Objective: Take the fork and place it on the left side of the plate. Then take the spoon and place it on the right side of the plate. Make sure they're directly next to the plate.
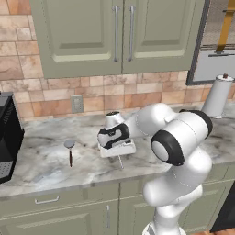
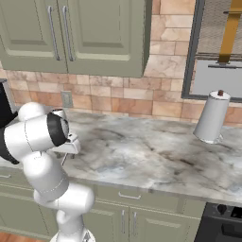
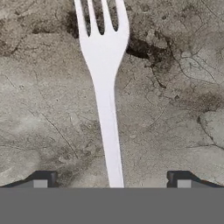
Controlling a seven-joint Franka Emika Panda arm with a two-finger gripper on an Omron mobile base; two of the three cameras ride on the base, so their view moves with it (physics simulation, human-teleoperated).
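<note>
— Gripper (image 3: 112, 180) status?
— Jaws spread wide, nothing held, low over the marble counter (image 3: 175, 109); the fork (image 3: 105, 87) lies flat between the fingertips (image 3: 41, 179).
— Spoon?
— Spoon (image 1: 69, 150) lies on the counter, well to the gripper's left.

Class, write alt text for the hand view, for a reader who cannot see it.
A pale silver fork lies flat on a mottled grey marble counter, tines toward the top of the picture and handle running down to the bottom. The open gripper is above it, one dark fingertip on each side of the handle, neither touching it.
</note>
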